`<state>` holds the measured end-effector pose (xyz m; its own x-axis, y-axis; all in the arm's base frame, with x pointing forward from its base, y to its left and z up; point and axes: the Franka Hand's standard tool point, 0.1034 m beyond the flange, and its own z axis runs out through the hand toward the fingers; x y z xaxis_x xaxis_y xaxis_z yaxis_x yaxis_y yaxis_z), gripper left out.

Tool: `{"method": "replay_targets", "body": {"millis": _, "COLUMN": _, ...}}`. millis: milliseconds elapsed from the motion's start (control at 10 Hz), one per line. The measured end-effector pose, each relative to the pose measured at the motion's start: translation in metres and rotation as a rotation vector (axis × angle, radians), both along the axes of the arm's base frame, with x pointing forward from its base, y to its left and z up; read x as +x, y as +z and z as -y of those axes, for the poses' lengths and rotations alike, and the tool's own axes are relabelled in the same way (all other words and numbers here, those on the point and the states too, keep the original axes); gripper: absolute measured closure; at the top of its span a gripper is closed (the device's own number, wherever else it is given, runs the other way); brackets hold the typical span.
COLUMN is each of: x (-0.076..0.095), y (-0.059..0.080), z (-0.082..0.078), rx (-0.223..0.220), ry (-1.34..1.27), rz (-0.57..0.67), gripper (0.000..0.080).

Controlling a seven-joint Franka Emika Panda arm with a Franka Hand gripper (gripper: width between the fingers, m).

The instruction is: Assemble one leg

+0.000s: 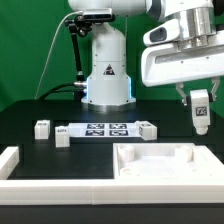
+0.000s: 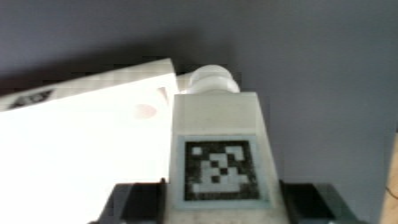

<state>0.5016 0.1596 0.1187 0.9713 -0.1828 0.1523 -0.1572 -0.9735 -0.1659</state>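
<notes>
My gripper is shut on the leg, a small white block with a black-and-white tag on its face. I hold it in the air at the exterior view's right, above the far right corner of the white tray-like piece. In the wrist view the leg stands between my dark fingers, its round peg end pointing away, and the tray piece lies below and beside it. Two more legs stand on the table at the exterior view's left.
The marker board lies on the black table in front of the robot base. A white rimmed frame runs along the front and left. A further small white block sits at the board's right end.
</notes>
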Motion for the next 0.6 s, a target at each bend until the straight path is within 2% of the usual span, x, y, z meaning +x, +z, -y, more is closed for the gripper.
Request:
{"method": "replay_targets", "body": {"millis": 400, "x": -0.001, "y": -0.003, "z": 0.003, "rx": 0.001, "ry": 0.001, "rz": -0.006, "gripper": 0.0508}}
{"method": "replay_targets", "body": {"millis": 500, "x": 0.003, "y": -0.007, "z": 0.010, "rx": -0.030, "ry": 0.108, "rz": 0.007, "gripper": 0.0508}}
{"method": "replay_targets", "body": {"millis": 600, "x": 0.015, "y": -0.005, "z": 0.018, "rx": -0.045, "ry": 0.157, "rz": 0.023, "gripper": 0.0507}}
